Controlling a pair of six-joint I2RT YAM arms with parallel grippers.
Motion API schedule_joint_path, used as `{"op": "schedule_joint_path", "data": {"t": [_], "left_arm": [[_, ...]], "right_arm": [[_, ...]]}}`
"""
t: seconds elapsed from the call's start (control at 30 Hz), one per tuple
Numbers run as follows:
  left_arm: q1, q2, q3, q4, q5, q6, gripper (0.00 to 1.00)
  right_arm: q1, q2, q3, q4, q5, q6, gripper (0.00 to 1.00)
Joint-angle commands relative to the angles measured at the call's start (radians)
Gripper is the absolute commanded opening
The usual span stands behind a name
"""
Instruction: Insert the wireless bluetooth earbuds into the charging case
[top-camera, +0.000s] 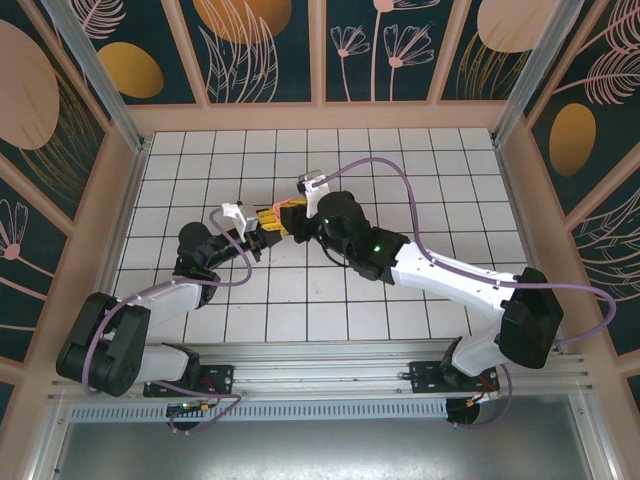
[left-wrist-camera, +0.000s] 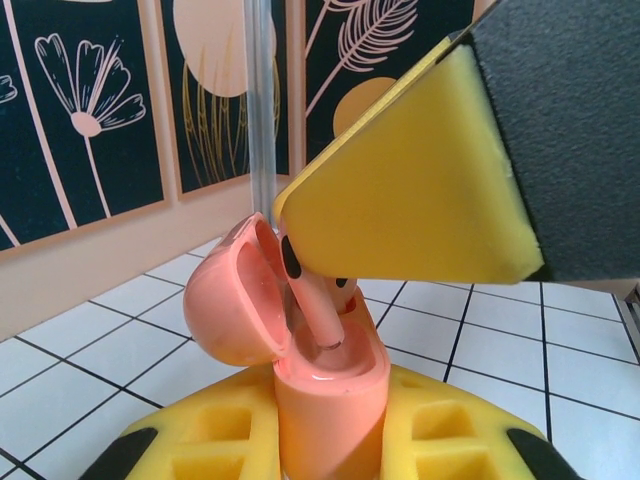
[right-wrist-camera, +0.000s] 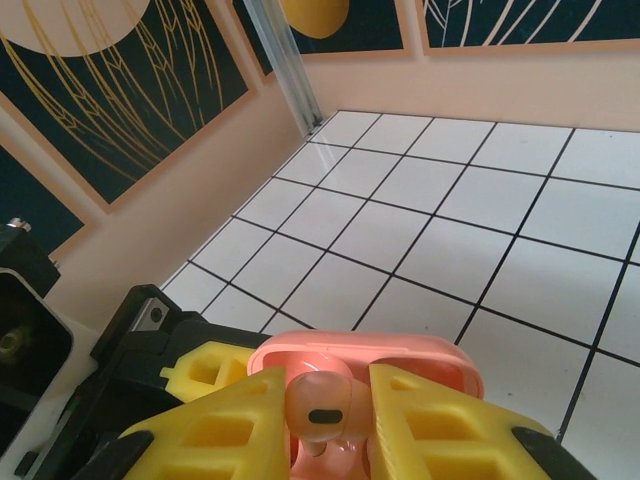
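- Right, my right gripper (right-wrist-camera: 325, 430) is pinched down on one earbud (right-wrist-camera: 320, 405). The yellow pads (right-wrist-camera: 440, 425) sit close on either side of its head, with only the bud's width between them.
- The earbud's long axis runs near upright: rounded head up between the pads, stem pointing down into the charging case (left-wrist-camera: 330, 400).
- In the left wrist view it leans a touch, head tipped toward the lid (left-wrist-camera: 235, 300), and a small black oval shows on the head.
- The stem's lower end sits inside the case's well, but I can't tell whether it is fully seated.
- So the bud is right at my right fingertips and straight above my left ones.
- My left gripper (left-wrist-camera: 330, 445) is closed on the case's lower body, one yellow finger on each side, and the case stands upright.
- The lid is swung open and hangs off the rim to the left in the left wrist view.
- From above, my two grippers meet tip to tip over the white tiled table (top-camera: 420, 200), a little left of centre and about mid-depth.
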Motion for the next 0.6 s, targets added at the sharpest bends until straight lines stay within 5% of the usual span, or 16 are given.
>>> {"op": "schedule_joint_path", "data": {"t": [0.0,0.57], "left_arm": [[-0.002,-0.037,0.036,0.06,-0.025,-0.015,0.14],[-0.003,-0.079,0.055,0.032,-0.055,-0.015,0.14]], "right_arm": [[0.009,-0.008,-0.017,-0.071,0.038,-0.006,0.23],[0.053,0.018,0.001,-0.146,0.11,-0.092,0.24]]}}
